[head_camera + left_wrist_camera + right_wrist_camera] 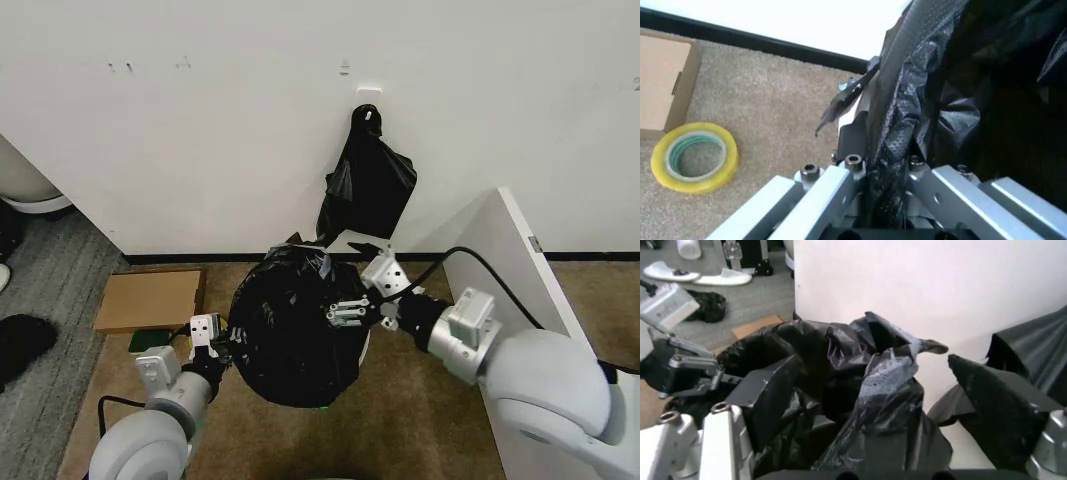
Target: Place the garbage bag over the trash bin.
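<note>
Left of the trash bin [364, 345]: one cardboard box [150, 298], one yellow tape roll [695, 157]. Left claw [212, 345] clamped on the garbage bag [295, 325] draped over the bin. Right claw [352, 312] open around the bag's right side.

My garbage bag [295, 330] is glossy black, hiding the bin. Beside it lie a yellow tape roll [693, 157], a tan cardboard box [150, 298] and speckled beige carpet [780, 100].

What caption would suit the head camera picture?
The left gripper grips the black garbage bag draped over the trash bin.
</note>
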Available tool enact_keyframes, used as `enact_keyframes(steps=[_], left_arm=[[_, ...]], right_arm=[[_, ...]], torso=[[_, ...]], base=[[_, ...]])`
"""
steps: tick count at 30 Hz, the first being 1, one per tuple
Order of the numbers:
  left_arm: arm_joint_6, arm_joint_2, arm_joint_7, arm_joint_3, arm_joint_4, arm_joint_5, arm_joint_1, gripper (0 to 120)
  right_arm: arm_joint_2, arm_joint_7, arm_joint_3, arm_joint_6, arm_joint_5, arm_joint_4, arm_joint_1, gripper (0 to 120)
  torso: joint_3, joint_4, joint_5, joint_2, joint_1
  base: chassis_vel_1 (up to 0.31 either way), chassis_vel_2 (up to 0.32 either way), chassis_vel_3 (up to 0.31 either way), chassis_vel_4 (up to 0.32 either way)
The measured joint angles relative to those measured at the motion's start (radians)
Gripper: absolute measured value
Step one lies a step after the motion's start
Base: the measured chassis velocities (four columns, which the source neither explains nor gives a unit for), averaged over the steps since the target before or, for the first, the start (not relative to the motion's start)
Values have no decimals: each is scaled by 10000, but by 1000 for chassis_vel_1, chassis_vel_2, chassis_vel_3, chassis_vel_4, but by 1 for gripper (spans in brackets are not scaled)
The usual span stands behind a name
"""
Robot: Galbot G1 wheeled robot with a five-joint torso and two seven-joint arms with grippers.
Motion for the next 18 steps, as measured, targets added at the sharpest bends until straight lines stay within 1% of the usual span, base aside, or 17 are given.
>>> enact_keyframes(steps=[5,9,11,12,18], left_arm=[[18,-6,-4,13,0,2,-9,0],[31,-2,-6,41,0,3,-43,0],[33,-13,-8,49,12,2,-67,0],[33,-13,-8,49,12,2,-67,0],[35,-27,-8,65,25,-53,-83,0]], right_arm=[[95,-76,-138,-7,-148,-91,42,84],[141,-139,-292,-93,-566,-240,93,68],[73,-279,-296,-64,-1164,-355,7,59],[73,-279,-296,-64,-1164,-355,7,59],[17,-288,-295,-222,-1454,-414,-19,36]], torso=[[0,-1,0,0,0],[0,-1,0,0,0],[0,-1,1,0,0],[0,-1,1,0,0],[0,-1,0,0,0]], base=[[0,0,0,0],[0,0,0,0],[0,0,0,0],[0,0,0,0],[0,0,0,0]])
